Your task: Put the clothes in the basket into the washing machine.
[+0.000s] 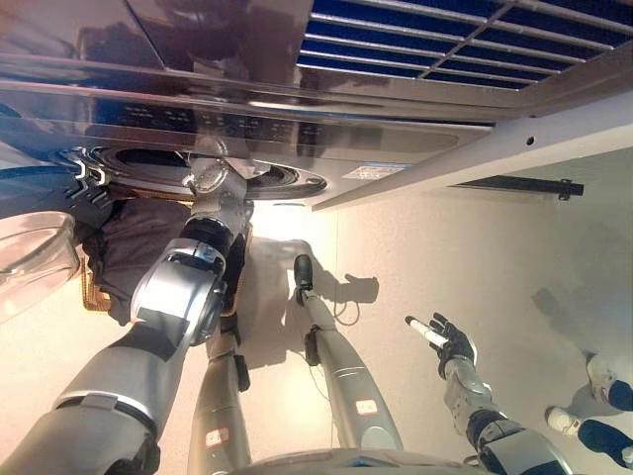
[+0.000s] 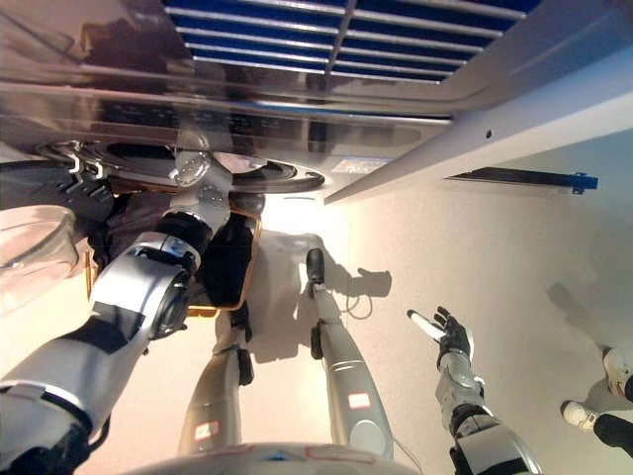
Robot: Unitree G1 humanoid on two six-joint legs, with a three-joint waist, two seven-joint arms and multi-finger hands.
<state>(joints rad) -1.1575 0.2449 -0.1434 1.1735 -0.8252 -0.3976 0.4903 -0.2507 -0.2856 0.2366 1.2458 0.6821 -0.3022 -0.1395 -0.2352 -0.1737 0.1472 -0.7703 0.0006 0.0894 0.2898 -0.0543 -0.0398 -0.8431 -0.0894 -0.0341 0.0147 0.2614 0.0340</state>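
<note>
The washing machine fills the top of the view, with its round drum mouth open. My left arm stretches up to that mouth, and my left hand is at its rim with the fingers hidden. Below the arm a basket with an orange-brown rim stands on the floor. It holds dark clothes. My right hand hangs low at the right, far from the machine. It is open and holds nothing.
The machine's glass door hangs open at the far left. A pale panel edge runs diagonally on the right. A person's shoes stand at the lower right on the light floor.
</note>
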